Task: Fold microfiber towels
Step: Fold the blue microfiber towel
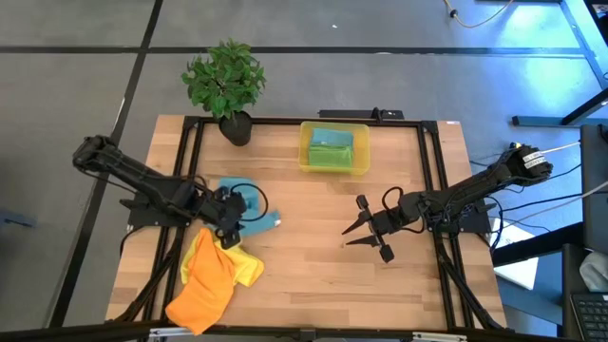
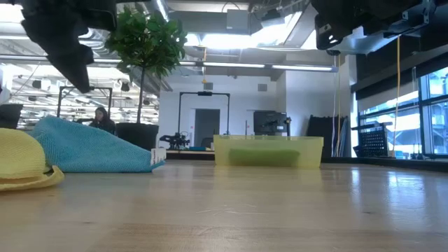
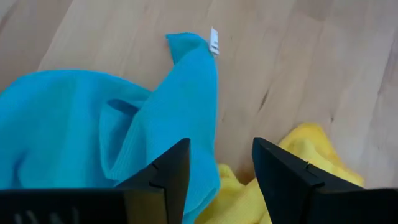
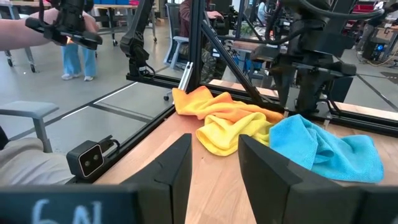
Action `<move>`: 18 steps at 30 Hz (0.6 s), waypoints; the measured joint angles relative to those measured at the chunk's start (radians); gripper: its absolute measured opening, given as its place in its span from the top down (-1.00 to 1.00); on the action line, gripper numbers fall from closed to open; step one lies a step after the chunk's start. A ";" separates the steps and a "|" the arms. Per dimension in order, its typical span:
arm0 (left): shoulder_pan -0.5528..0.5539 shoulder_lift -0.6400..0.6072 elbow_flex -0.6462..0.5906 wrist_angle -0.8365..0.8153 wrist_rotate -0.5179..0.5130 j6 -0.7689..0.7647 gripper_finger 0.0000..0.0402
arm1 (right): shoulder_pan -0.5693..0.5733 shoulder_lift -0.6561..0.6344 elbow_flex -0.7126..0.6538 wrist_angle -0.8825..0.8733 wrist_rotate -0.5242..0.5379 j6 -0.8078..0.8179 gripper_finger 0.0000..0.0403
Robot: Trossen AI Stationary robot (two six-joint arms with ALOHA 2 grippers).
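Left tool (image 3: 217, 171) (fingers parted) hides part of teal towel (image 3: 93, 124).

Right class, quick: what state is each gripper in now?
Left gripper: jaws open, empty, above the teal towel.
Right gripper: jaws open, holding nothing.

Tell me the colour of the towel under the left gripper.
Teal-blue towel, clearest in the left wrist view.
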 joint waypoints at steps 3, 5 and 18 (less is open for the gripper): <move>-0.021 0.000 -0.001 0.002 0.000 0.019 0.16 | 0.000 0.000 0.000 0.000 0.000 0.000 0.34; -0.026 0.000 -0.010 0.006 0.000 -0.001 0.15 | 0.000 0.000 0.000 0.000 0.000 0.000 0.34; -0.025 0.001 -0.136 0.038 0.012 -0.154 -0.10 | 0.000 0.000 0.000 0.002 0.000 0.004 0.34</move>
